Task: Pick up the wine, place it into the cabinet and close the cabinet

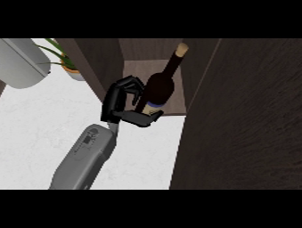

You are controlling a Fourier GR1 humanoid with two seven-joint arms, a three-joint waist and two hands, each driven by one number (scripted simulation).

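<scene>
Your left robot hand [124,103] was closed around the wine bottle [158,89], low on its body, bottle tilted at the open cabinet [245,124] shelf's near edge. Glass likely heavy, slippery, fragile; hold the body, not the neck.

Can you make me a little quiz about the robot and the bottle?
1. True or false: the hand is curled round the wine bottle.
2. Where is the bottle's base? A) on the white counter B) at the front edge of the cabinet shelf C) on the plant
3. Fill in: the cabinet door is ___.

Key: 1 true; 2 B; 3 open.
</scene>
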